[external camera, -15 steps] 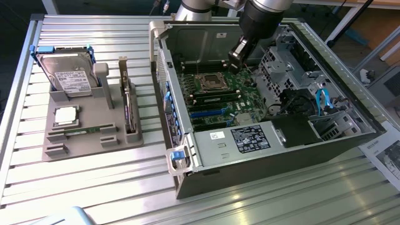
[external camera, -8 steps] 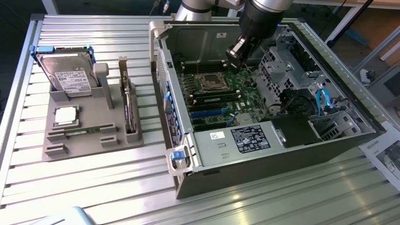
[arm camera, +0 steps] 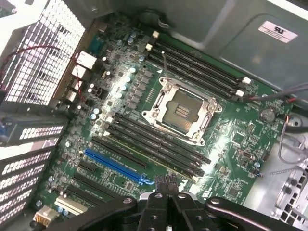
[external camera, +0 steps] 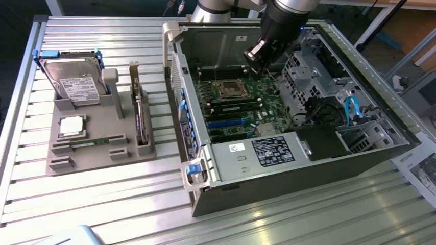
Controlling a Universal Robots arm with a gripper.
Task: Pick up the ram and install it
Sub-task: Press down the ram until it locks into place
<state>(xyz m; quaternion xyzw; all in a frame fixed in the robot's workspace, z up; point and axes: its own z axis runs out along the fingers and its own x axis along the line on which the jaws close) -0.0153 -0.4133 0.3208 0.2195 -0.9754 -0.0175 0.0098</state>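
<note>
Ram location? asks the first.

The second answers: the ram (external camera: 92, 142) lies flat in a low slot at the front of the grey holder (external camera: 102, 158), at the exterior view's left, well apart from the arm. Just behind it sits a square silver processor chip (external camera: 71, 126). An upright expansion card (external camera: 138, 115) stands beside it, and a hard drive (external camera: 75, 81) stands at the back.

And the gripper?

The gripper (external camera: 258, 57) hangs inside the open computer case (external camera: 272, 168), over the motherboard (external camera: 238, 109). In the wrist view the gripper (arm camera: 168, 185) has its jaws pressed together with nothing between them, above the long dark memory slots (arm camera: 154, 144) beside the processor socket (arm camera: 182, 111).

Is anything in those slots?

A thin greenish strip runs along one slot; whether that is a seated stick cannot be told.

What carries it all?

The holder and the case rest side by side on a ribbed metal table (external camera: 102, 204).
</note>
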